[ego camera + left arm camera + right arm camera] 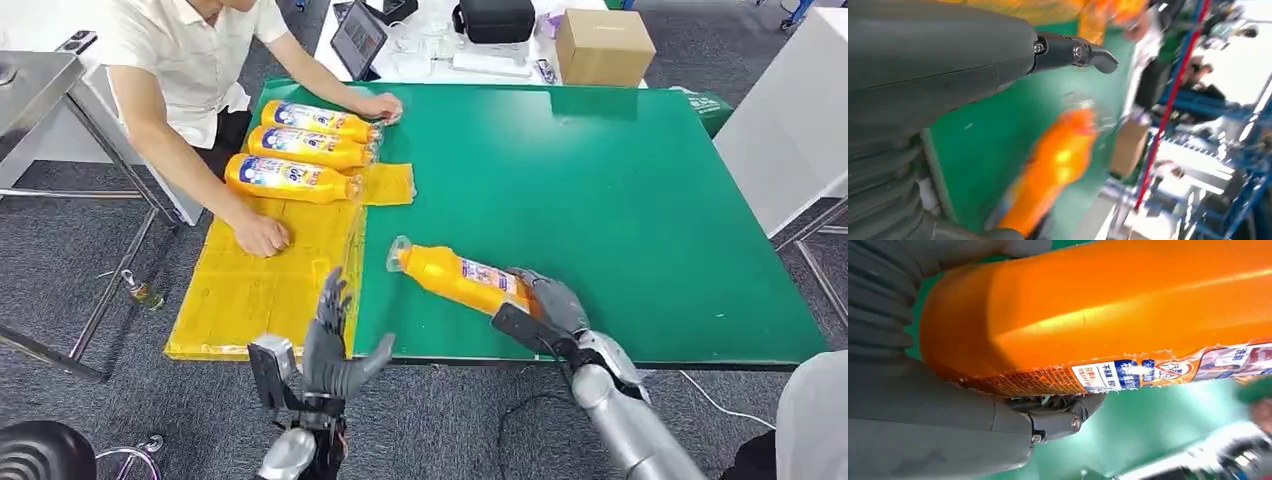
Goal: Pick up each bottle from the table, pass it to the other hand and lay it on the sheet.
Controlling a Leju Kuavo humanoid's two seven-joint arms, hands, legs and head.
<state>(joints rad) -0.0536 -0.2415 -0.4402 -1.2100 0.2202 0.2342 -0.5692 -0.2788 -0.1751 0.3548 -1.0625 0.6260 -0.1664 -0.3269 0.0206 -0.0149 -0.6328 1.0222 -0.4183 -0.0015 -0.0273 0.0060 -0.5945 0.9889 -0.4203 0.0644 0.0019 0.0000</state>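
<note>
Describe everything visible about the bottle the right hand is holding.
The orange bottle looks like glossy plastic, with a clear cap at its neck and a blue-and-white printed label along its side. It is tilted, cap end pointing toward the yellow sheet, above the green table. The right hand grips its base end, fingers wrapped under it. The left hand hovers nearby, not touching.

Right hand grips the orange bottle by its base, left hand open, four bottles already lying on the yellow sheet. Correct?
Not quite: three bottles lie on the yellow sheet, not four, as the head view shows. The rest holds: the right hand grips the orange bottle by its base, and the left hand is open.
</note>
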